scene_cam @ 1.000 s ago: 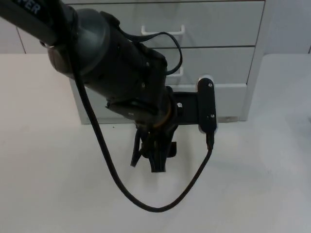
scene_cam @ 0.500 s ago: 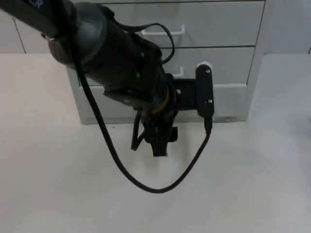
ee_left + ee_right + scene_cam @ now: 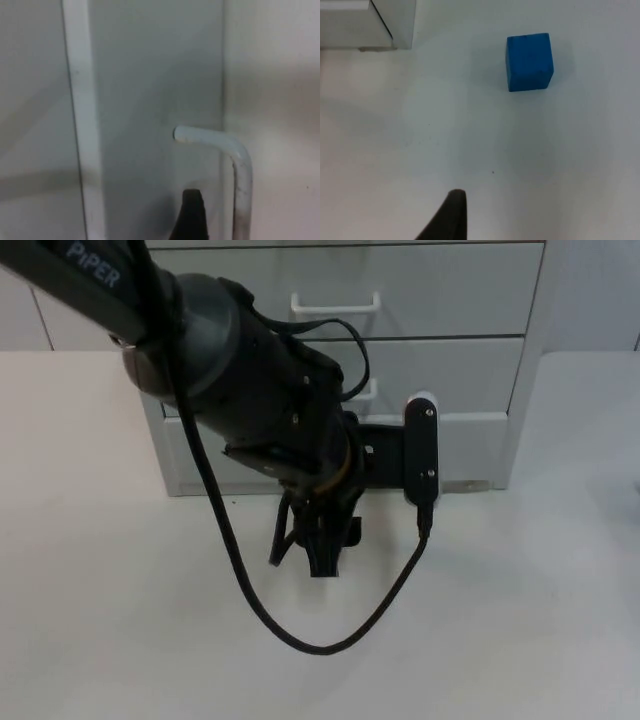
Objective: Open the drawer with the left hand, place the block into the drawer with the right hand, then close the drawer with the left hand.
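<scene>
Facing the left gripper (image 3: 315, 555) in the centre of the top view is the white plastic drawer cabinet (image 3: 450, 350) with bail-shaped white handles, its lowest drawer slightly open; the lowest drawer's bent white handle (image 3: 235, 160) sits just beside the gripper's black fingertip in the left wrist view. Whether these fingers are spread or pinched I cannot tell, even from what shows below the arm's bulk from above. The small blue cube block (image 3: 530, 61) lies alone on the white table top (image 3: 120, 640), near the cabinet's corner (image 3: 395, 25) in the right wrist view. The right gripper, seen as one dark fingertip (image 3: 447, 217), waits above bare table, well apart from the block; its state I cannot tell either. My worry is that the fingers may close beside the thin handle rather than around it, then slip off, or drag the light cabinet forward. White lettering on the left arm (image 3: 95, 265) reads "PiPER".
</scene>
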### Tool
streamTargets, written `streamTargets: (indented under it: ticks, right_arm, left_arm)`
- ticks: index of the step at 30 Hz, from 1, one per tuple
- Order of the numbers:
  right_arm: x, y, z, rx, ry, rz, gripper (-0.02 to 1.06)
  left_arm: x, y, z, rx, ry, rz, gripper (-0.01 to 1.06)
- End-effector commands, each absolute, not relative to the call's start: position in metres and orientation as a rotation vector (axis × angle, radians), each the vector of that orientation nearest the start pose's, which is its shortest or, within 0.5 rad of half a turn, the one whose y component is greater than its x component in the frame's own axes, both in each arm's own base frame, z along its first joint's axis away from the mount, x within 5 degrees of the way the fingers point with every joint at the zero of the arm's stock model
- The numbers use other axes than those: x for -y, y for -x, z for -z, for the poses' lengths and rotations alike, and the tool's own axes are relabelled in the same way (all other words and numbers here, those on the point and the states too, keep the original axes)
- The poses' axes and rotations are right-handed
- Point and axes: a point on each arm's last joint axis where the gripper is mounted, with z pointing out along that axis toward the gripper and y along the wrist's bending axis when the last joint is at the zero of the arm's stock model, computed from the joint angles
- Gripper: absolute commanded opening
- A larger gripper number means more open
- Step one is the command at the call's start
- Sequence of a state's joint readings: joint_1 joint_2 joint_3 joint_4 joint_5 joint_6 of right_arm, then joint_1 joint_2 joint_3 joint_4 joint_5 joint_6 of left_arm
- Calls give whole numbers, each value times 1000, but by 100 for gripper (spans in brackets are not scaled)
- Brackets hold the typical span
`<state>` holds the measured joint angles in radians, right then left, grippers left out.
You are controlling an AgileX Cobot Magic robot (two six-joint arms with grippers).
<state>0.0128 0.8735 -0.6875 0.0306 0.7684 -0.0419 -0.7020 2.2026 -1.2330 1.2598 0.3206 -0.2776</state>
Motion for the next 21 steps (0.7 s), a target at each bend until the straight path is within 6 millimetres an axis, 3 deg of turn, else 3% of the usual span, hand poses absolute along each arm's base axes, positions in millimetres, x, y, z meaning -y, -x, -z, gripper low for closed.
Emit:
streamTargets:
  ticks: [1,5,7,8,9,12,13,21]
  right_arm:
    - [-2,-159,-292,-2428,36,-16,105]
    - [-2,-159,-292,-2428,35,-18,105]
    - [-2,-159,-292,-2428,35,-18,105]
    - [-2,-159,-292,-2428,35,-18,105]
    - [-2,-159,-292,-2428,35,-18,105]
    - [-2,-159,-292,-2428,35,-18,105]
    - [-2,-159,-292,-2428,35,-18,105]
    - [-2,-160,-293,-2422,35,-18,105]
  left_arm:
    - [244,-342,-59,-1888,-1796,-483,66]
    - [239,-343,-53,-1921,-1791,-499,63]
    - [237,-343,-52,-1942,-1781,-509,50]
    - [236,-343,-53,-1950,-1779,-528,34]
    - [236,-343,-53,-1950,-1779,-528,34]
    - [235,-343,-53,-1964,-1770,-535,5]
    - [235,-343,-52,-1969,-1769,-537,0]
    - [237,-337,-52,-2028,-1762,-542,0]
